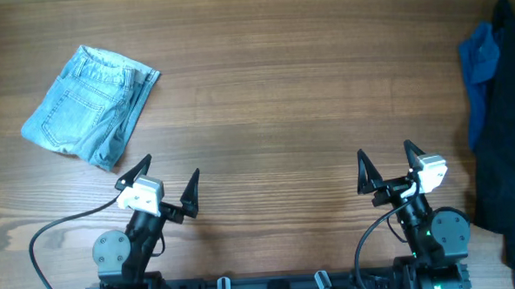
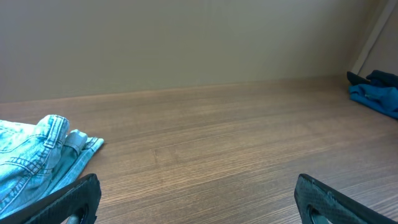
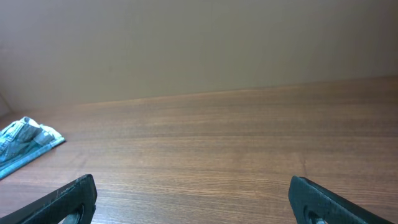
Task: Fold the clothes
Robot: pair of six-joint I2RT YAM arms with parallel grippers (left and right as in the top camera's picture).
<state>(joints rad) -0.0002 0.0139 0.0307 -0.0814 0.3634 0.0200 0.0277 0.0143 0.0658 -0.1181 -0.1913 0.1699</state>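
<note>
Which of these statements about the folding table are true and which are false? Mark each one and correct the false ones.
1. The denim shorts lie on the left part of the table. True.
2. The left gripper is shut on the shorts. False: it is open, holds nothing, and is apart from the shorts.
3. The right gripper is open and holds nothing. True.
4. The royal-blue cloth lies on top of the shorts. False: it lies at the far right edge of the table, against a dark cloth.
</note>
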